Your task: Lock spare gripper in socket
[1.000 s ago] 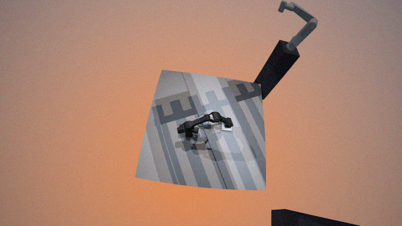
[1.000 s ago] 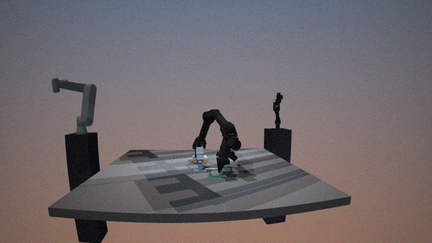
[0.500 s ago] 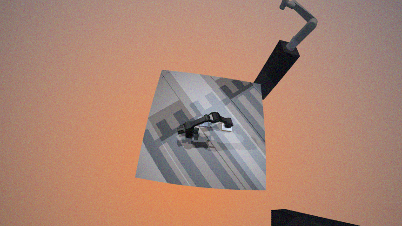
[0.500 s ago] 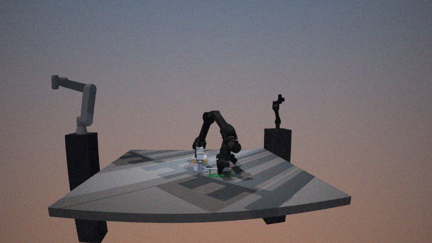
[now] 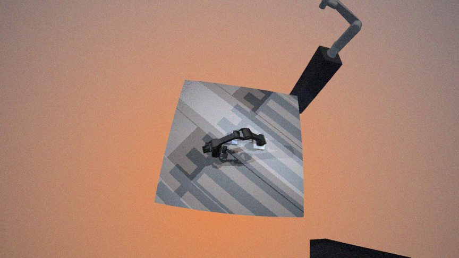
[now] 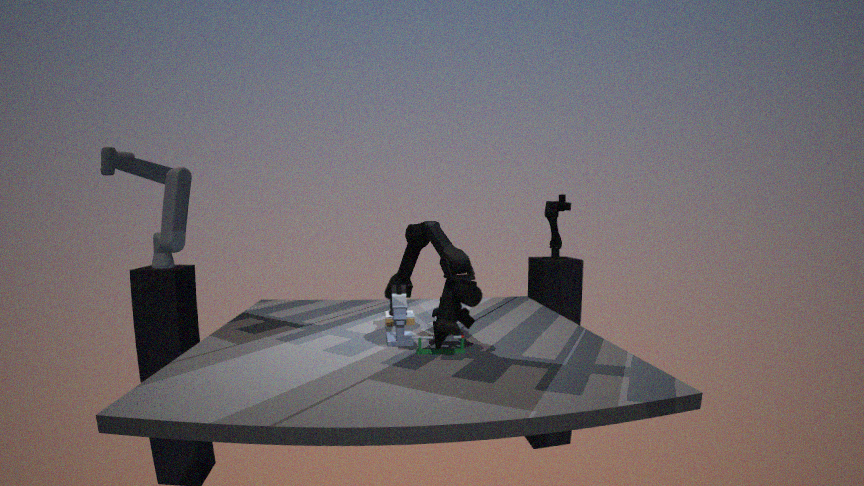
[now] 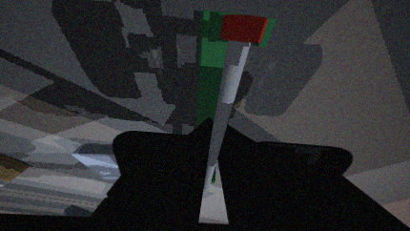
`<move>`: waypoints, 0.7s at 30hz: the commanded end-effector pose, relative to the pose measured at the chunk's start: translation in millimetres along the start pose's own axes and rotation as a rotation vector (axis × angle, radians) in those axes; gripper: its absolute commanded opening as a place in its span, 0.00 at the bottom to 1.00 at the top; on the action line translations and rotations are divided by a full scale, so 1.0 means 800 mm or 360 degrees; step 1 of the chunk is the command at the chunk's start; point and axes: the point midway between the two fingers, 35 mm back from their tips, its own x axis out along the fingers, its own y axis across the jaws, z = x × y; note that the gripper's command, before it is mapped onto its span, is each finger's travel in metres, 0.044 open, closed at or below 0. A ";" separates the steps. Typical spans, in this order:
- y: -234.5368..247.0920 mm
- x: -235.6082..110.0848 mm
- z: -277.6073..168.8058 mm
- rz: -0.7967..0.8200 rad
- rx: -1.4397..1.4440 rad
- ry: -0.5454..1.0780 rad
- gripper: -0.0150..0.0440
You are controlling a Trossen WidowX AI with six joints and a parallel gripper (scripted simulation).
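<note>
The lock pin [image 7: 230, 83] is a thin grey and white rod with a red head [image 7: 243, 28]. In the wrist view it runs from between my fingers out over a green cradle [image 7: 209, 91] [image 6: 426, 349]. My gripper [image 7: 213, 122] [image 6: 439, 342] [image 5: 215, 152] is low over the table and shut on the pin's shaft. A white and grey block with an orange part [image 6: 398, 321], which seems to be the mount, stands just left of the gripper by the arm's base. The spare gripper is too small to make out.
The striped grey table [image 6: 302, 398] [image 5: 224, 192] carries everything. A dark pillar with a grey arm [image 6: 163, 314] stands off its left edge. A second pillar with a small dark robot arm [image 6: 554, 284] is at the back right.
</note>
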 end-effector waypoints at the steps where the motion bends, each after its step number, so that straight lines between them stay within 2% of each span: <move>1: 0.000 -0.001 -0.001 -0.0002 -0.0007 0.0003 0.25; 21: -0.001 -0.065 -0.017 -0.0003 -0.0007 0.0003 0.25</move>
